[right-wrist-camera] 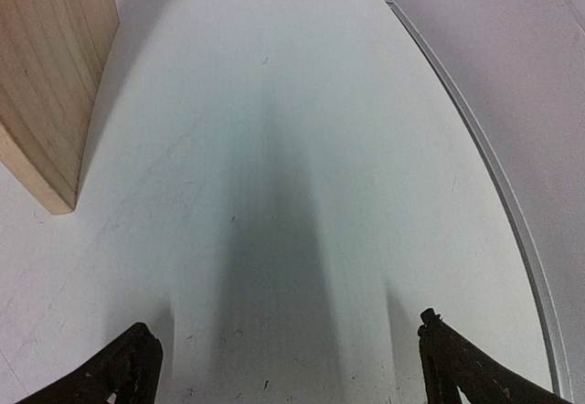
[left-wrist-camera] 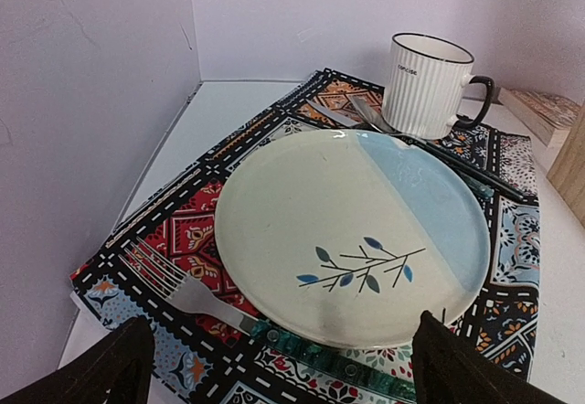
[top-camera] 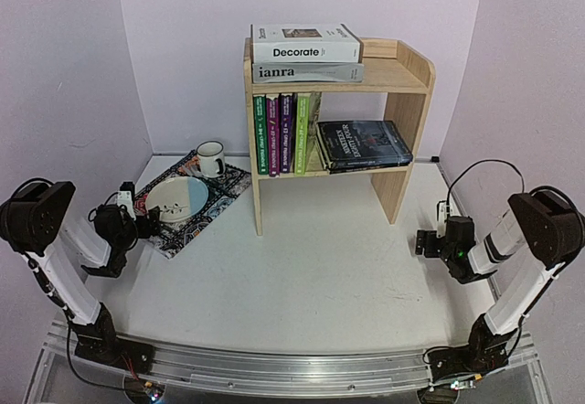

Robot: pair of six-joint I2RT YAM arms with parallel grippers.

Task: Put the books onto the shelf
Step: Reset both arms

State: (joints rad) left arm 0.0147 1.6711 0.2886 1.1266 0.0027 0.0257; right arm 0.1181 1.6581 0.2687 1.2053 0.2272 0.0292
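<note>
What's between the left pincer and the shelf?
A plate on a patterned mat lies straight ahead of the open left pincer, with a mug behind it; the shelf stands beyond them.

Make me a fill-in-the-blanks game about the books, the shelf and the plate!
1. The grey ianra book lies directly under the book titled ____.
2. Both lie on the ____ tier of the shelf.
3. The leaves painted on the plate are ____.
4. The left tool and the right tool are both ____.
Missing words: Decorate; top; blue; open.
</note>
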